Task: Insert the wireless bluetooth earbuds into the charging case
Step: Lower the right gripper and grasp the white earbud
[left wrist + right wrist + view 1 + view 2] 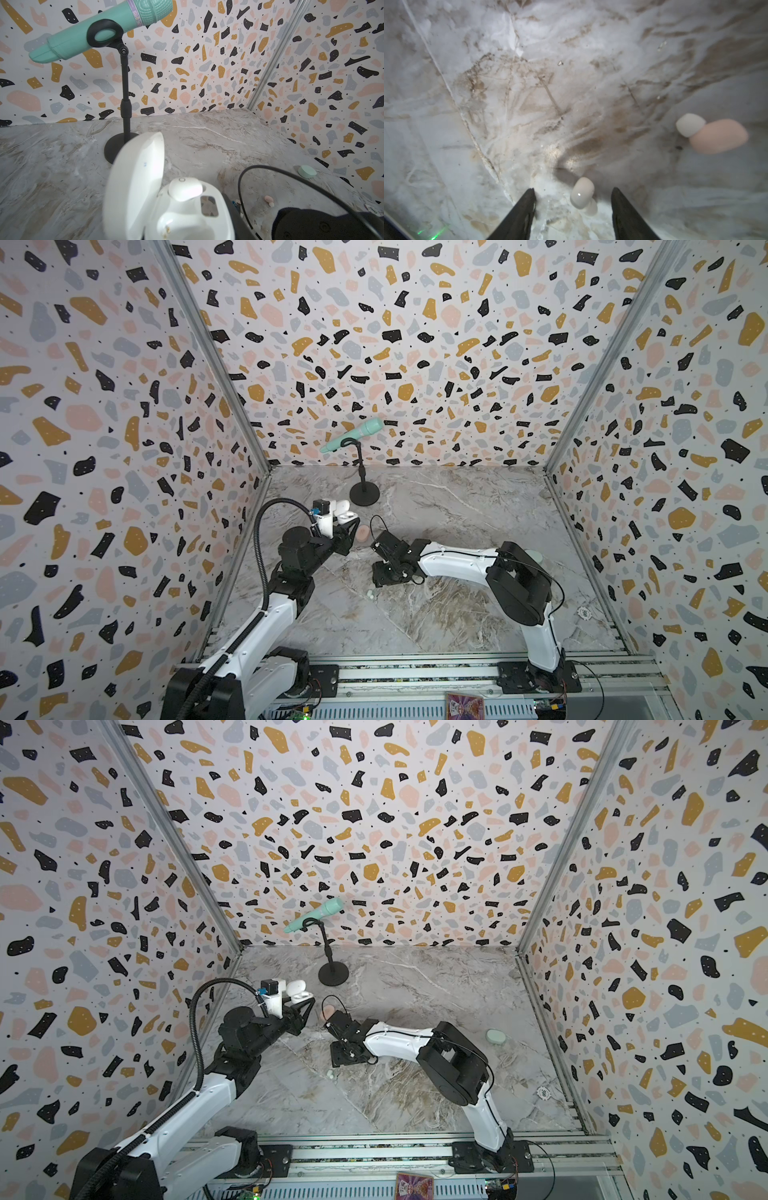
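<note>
Left gripper [351, 523] is clamped on white pebble-shaped plastic charging case [182, 220], lid [135, 187] open, one small white rounded earbud [185, 189] seated inside just past the jaws. Right gripper [573, 188] points down at grey marble tabletop [508, 83], jaws partly apart, holding nothing. Second white earbud [582, 192] lies between the fingertips touching neither, pale pink oval object with a small white piece against it well outside them.

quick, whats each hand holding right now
left hand: closed on the white charging case, lid open
right hand: open, jaws either side of a white earbud, not gripping it
</note>
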Available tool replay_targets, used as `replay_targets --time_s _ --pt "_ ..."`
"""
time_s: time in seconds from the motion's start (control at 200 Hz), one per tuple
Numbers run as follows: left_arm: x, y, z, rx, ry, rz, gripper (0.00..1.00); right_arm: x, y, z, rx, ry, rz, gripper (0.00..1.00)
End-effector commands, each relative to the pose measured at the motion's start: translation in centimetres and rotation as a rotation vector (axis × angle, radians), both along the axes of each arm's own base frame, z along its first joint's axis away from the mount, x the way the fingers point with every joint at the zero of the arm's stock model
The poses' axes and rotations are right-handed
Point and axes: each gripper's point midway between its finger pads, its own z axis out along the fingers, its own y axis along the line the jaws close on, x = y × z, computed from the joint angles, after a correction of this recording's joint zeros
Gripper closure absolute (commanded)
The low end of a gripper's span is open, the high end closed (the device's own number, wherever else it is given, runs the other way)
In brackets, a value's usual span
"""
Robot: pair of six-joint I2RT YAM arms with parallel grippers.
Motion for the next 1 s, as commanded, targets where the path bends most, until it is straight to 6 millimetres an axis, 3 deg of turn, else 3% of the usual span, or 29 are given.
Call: replay_targets --time_s 0.0,0.486,0.991 --pt "-0.2 -0.1 0.9 0.004 -0.042 -0.007 0.92 0.4 -0.7 0.2 -0.073 -0.017 0.011 0.46" --pt "-0.4 -0.3 1.2 0.003 -0.052 -0.022 0.92 -0.1 -0.4 -0.8 -0.165 0.008 0.032 0.67" --pt "-0.6 -0.4 1.3 0.002 -0.057 -0.029 0.92 -0.9 -1.0 -2.3 -0.246 0.016 0.047 0.80"
